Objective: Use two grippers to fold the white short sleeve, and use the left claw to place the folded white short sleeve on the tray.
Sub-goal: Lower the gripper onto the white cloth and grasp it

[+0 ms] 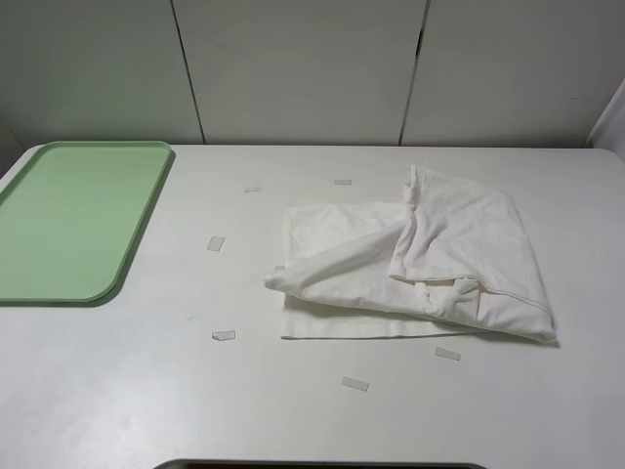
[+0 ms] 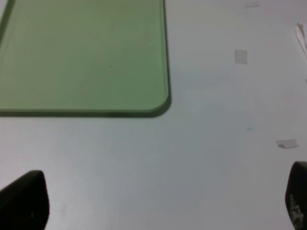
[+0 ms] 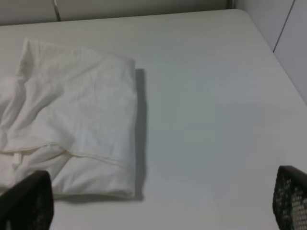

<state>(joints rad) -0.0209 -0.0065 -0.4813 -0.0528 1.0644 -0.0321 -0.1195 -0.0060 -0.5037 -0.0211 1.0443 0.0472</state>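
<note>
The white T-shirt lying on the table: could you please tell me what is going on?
Nothing is held right now. The plain white cotton T-shirt lies loosely bunched on the white table, not yet neatly folded. The flat pale green plastic tray at the far left is bare. The left arm's black fingers stand open near the tray's corner; the right arm's black fingers stand open by the shirt's edge.

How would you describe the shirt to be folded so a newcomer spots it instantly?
On the big white table, look away from the flat pale green plastic tray at the left edge to the right half. There lies the crumpled white cotton T-shirt. It is the only cloth, far larger than the small clear tape strips scattered around it.
</note>
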